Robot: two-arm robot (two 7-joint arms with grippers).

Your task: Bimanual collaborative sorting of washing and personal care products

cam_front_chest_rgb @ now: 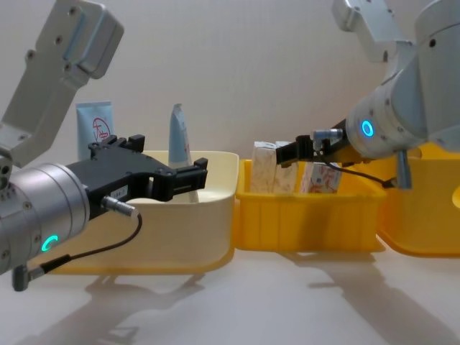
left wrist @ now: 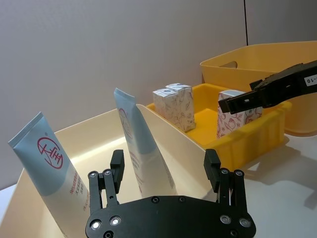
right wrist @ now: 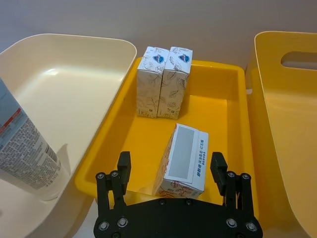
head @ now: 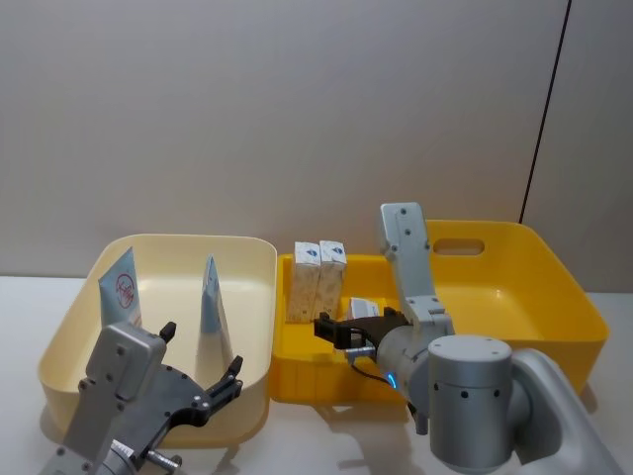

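Note:
Two pale blue-and-white tubes [head: 122, 289] [head: 211, 297] with a red round logo lean upright in the cream bin [head: 252, 297]. My left gripper [head: 203, 348] hovers open over that bin's front rim, short of the nearer tube [left wrist: 138, 139], with nothing between its fingers. In the small yellow tray [head: 326, 381], two printed cartons [right wrist: 151, 79] [right wrist: 176, 79] stand side by side at the back. A third carton [right wrist: 185, 158] stands tilted nearer the front. My right gripper [right wrist: 171, 163] is open, with its fingers on either side of this carton and gaps showing.
A large yellow bin [head: 554, 287] with a handle slot sits to the right of the small tray. The three containers stand close together in a row on the white table [cam_front_chest_rgb: 287, 302], which is bare in front of them. A plain wall rises behind.

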